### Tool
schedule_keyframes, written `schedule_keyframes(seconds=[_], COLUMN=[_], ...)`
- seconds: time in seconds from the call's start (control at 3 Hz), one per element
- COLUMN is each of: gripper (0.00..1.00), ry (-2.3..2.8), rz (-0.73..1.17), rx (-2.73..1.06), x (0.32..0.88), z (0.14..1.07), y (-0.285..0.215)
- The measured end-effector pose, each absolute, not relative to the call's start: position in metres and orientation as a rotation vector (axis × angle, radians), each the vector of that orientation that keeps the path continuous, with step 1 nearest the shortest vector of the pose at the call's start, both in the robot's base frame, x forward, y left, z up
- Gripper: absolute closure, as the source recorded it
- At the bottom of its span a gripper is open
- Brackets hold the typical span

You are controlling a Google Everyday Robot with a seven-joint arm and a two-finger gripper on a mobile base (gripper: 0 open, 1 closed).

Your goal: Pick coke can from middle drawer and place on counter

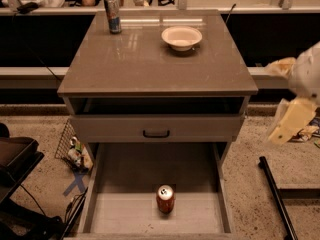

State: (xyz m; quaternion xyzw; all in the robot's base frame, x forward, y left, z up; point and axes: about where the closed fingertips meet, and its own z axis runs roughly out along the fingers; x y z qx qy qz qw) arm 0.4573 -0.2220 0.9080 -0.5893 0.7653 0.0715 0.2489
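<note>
The coke can (165, 199) stands upright, red with a silver top, near the front middle of the open middle drawer (125, 215), on its pale floor. The counter (150, 64) is the glossy grey-brown top of the cabinet above. My gripper (292, 120) shows as a pale, blurred shape at the right edge, beside the cabinet at about the height of the upper drawer. It is well right of and above the can and holds nothing that I can see.
A white bowl (181, 37) and a tall blue-and-silver can (113, 14) stand at the back of the counter. A closed drawer front with a black handle (156, 133) sits above the open drawer. A wire basket (72, 148) is on the floor at left and a black pole (276, 196) at right.
</note>
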Motion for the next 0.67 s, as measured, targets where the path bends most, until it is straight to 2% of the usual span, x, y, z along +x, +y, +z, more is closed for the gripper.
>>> schedule_keyframes(seconds=[0.33, 0.67], gripper=[0.00, 0.00], ry=[1.969, 1.853], rz=[0.342, 0.387], rx=[-1.526, -1.389], x=[0.443, 0.422], z=[0.842, 0.764], y=[-0.212, -0.213])
